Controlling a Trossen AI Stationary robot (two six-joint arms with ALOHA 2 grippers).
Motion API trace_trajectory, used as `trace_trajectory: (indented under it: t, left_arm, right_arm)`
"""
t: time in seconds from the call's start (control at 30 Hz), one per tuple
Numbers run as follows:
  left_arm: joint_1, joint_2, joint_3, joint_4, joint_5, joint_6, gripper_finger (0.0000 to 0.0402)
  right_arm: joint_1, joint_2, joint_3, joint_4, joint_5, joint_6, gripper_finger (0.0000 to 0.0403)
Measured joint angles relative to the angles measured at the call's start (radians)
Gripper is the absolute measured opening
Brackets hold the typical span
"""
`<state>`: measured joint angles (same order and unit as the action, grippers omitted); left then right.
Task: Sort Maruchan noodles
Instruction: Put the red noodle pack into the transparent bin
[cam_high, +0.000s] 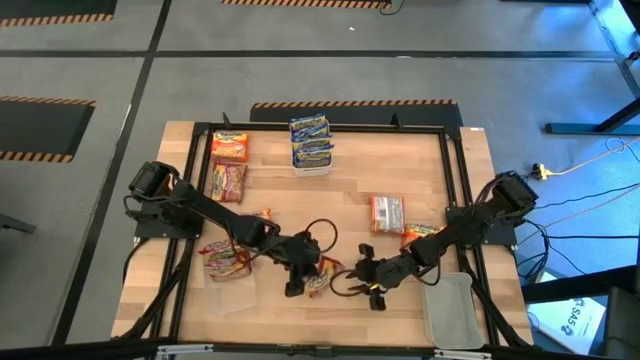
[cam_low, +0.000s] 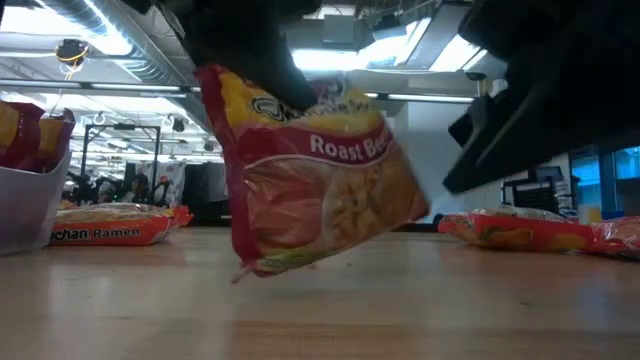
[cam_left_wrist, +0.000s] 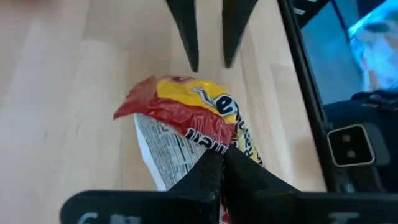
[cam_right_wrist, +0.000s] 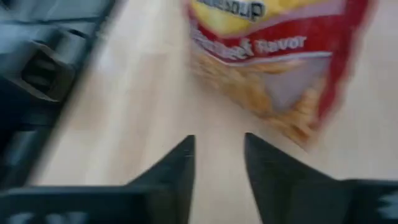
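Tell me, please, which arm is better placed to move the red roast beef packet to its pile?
Left: the left gripper is shut on the red packet, tilted above the table. The right gripper is open, apart from it.

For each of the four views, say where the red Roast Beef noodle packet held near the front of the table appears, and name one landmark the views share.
High view: the Roast Beef packet at front centre, under the left gripper.
Low view: the packet fills the centre, tilted, hanging above the table.
Left wrist view: the packet pinched between that arm's fingers.
Right wrist view: the packet at the top, ahead of the open right gripper.
Shared landmark: the wooden table.
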<state>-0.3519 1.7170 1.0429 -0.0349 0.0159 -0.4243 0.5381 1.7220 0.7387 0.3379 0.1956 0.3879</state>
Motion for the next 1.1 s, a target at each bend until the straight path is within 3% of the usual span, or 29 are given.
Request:
trace_trajectory:
  t: [0.17,0.4,0.77,0.97,1.1]
  left_arm:
    - [-0.032,0.001,0.000,-0.003,-0.031,0.135,0.0000]
    - [-0.057,0.001,0.000,-0.002,-0.083,0.226,0.0000]
    - [-0.055,0.001,0.000,0.005,-0.108,0.252,0.0000]
    - [-0.052,0.002,0.000,0.005,-0.142,0.250,0.0000]
    - [-0.052,0.002,0.000,0.011,-0.144,0.227,0.0000]
  right_arm:
    - [-0.040,-0.065,0.001,-0.003,-0.063,-0.016,0.0222]
    - [-0.088,-0.039,0.002,0.093,0.016,-0.027,0.0285]
    - [-0.106,0.119,0.002,0.334,-0.179,-0.026,0.0293]
    - [-0.107,0.174,0.023,0.352,-0.153,-0.024,0.0291]
    - [-0.107,0.204,0.053,0.344,-0.152,-0.049,0.0261]
